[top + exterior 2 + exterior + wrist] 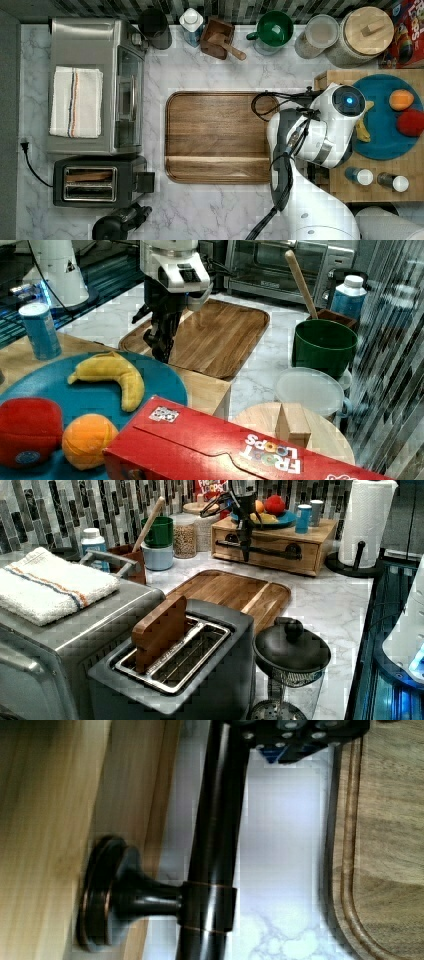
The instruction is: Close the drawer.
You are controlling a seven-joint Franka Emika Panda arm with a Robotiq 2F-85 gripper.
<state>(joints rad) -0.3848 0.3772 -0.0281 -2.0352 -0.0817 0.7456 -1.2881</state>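
The drawer (267, 556) sits in the front of a light bamboo box, and in the left view its face looks about flush with the box. Its black bar handle (280, 551) runs across that face. My gripper (245, 554) hangs straight down right at the handle, near the bar's end on the left view's left. In the wrist view the handle (215, 845) stands on a round mount off the drawer face (45, 820), and my gripper (300, 732) is close beside the bar on the side away from the drawer. In the right view my gripper (161, 351) points down just past the box's edge.
A walnut serving tray (215, 135) lies on the marble right in front of the box. On the box's top stand a blue plate (385, 135) with fruit and two shakers. A toaster oven (95, 85), a toaster (95, 182) and a paper towel roll (367, 520) ring the counter.
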